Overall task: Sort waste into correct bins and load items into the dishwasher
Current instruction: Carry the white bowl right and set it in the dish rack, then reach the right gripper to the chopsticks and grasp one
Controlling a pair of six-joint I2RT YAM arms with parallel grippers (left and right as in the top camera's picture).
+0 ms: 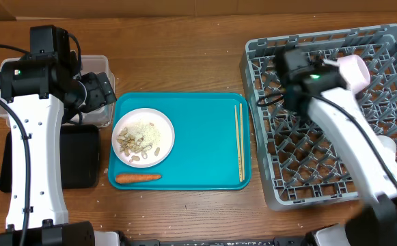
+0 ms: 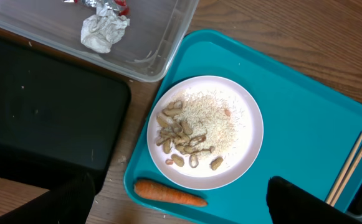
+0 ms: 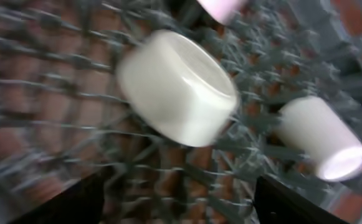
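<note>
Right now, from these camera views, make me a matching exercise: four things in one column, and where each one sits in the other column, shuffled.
Things:
1. carrot
2. chopsticks
3. crumpled wrapper
4. pale-pink bowl

Places:
A. in the grey rack
B. in the clear tub
C. right edge of the teal tray
D. front left corner of the teal tray

Pairs: 1-D, 2-C, 3-B, 4-A.

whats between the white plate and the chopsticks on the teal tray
Only bare floor of the teal plastic tray lies between the round white plate and the pair of thin wooden chopsticks, clearest in the overhead view.
</note>
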